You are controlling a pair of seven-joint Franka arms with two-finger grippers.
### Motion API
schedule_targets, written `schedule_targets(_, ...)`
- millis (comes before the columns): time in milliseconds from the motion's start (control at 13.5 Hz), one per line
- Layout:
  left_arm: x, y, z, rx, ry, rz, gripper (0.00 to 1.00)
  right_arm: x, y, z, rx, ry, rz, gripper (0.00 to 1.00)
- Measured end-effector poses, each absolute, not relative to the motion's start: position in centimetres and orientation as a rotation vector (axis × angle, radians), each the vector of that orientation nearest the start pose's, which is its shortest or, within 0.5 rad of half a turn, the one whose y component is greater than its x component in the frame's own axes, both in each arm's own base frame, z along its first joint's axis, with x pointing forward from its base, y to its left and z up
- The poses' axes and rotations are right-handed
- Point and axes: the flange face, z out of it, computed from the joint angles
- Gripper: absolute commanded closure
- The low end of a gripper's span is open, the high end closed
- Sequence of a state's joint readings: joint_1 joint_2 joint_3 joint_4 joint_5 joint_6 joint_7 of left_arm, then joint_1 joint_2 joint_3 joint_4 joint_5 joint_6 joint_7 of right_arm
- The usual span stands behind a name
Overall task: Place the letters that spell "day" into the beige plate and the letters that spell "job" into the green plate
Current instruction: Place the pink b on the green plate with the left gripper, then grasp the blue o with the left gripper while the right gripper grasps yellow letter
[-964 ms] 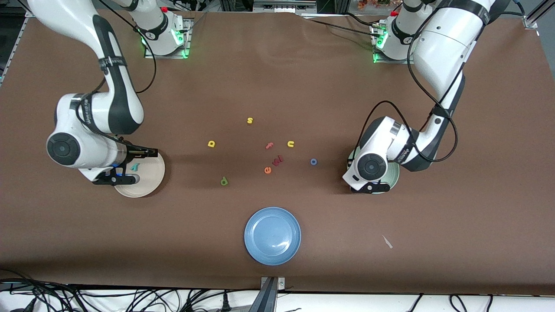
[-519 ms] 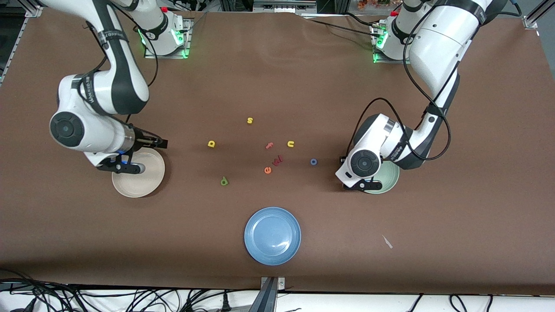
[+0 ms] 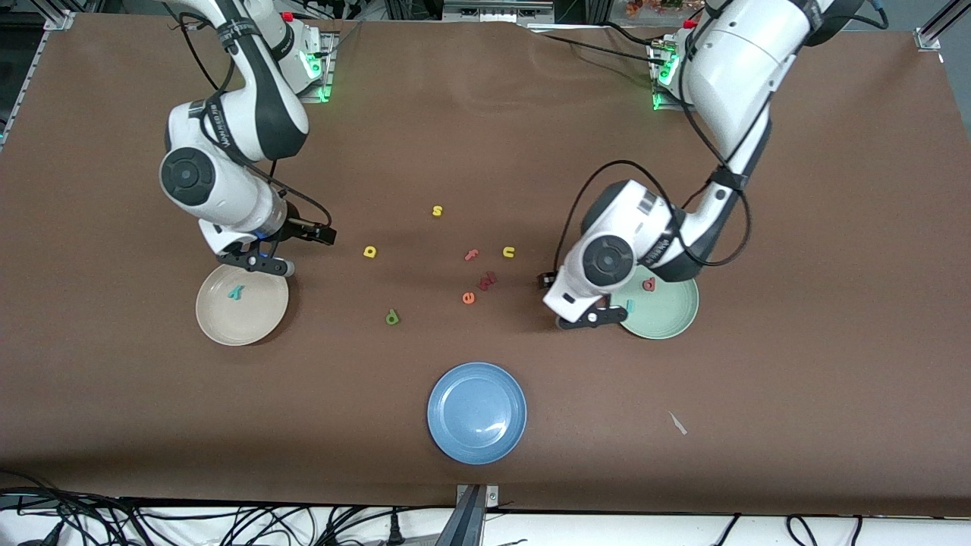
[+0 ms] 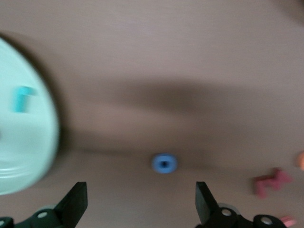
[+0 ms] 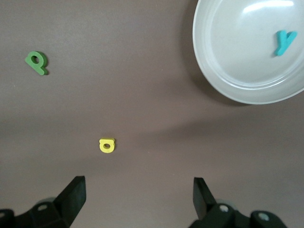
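Observation:
The beige plate [image 3: 262,322] holds the teal "y" [image 3: 236,292]. On the green plate [image 3: 667,322] lie the salmon-red looped letter [image 3: 649,285] and the light-blue "j" [image 3: 629,305]. My left gripper [image 4: 140,202] is open and empty just off that plate, over the blue "o" [image 4: 164,163], which the hand hides in the front view. The right gripper [image 5: 137,194] hangs open and empty over bare table between the beige plate and the yellow round letter [image 3: 369,252]. The green looped letter [image 3: 392,317] lies on the table nearer the front camera.
Loose letters sit mid-table: yellow "s" [image 3: 437,211], yellow "u" [image 3: 508,252], pink "f" [image 3: 472,255], a dark red letter [image 3: 487,280], orange "e" [image 3: 468,298]. A blue plate [image 3: 476,440] stands near the front edge, and a small white scrap [image 3: 677,423] lies toward the left arm's end.
The left gripper opened, left the salmon-red letter on the green plate and moved off toward mid-table over the blue "o". The right gripper left the beige plate and moved toward the yellow letter.

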State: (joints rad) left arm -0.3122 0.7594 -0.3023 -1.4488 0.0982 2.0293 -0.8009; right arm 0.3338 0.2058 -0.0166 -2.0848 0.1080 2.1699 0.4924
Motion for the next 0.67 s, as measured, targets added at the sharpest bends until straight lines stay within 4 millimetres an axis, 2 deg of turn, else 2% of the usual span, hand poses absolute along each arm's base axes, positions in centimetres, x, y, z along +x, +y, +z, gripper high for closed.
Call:
schedule_targets(148,58.9,-39.1,22.0,-3.122,-0.361,0.285,0.0,52.0,18.9,30.3,-3.072,0.417,0.179,0.0)
schedule_targets(297,58.9,-38.8,20.2,-3.116,-0.383,0.295,0.0,50.7,20.0,28.8,-3.064,0.422,0.132,0.0)
schedule_targets(445,59.3,-37.6,19.0,-3.122,-0.416,0.277,0.15,49.5,21.2,27.3,-3.065,0.402,0.103,0.0)
schedule_targets(593,59.4,-36.8,18.3,-3.126,-0.435,0.272,0.36,49.1,21.8,26.2,-3.067,0.382,0.083,0.0)
schedule_targets(667,59.4,-36.7,18.1,-3.127,-0.437,0.271,0.39,49.0,22.2,25.6,-3.069,0.37,0.077,0.0)
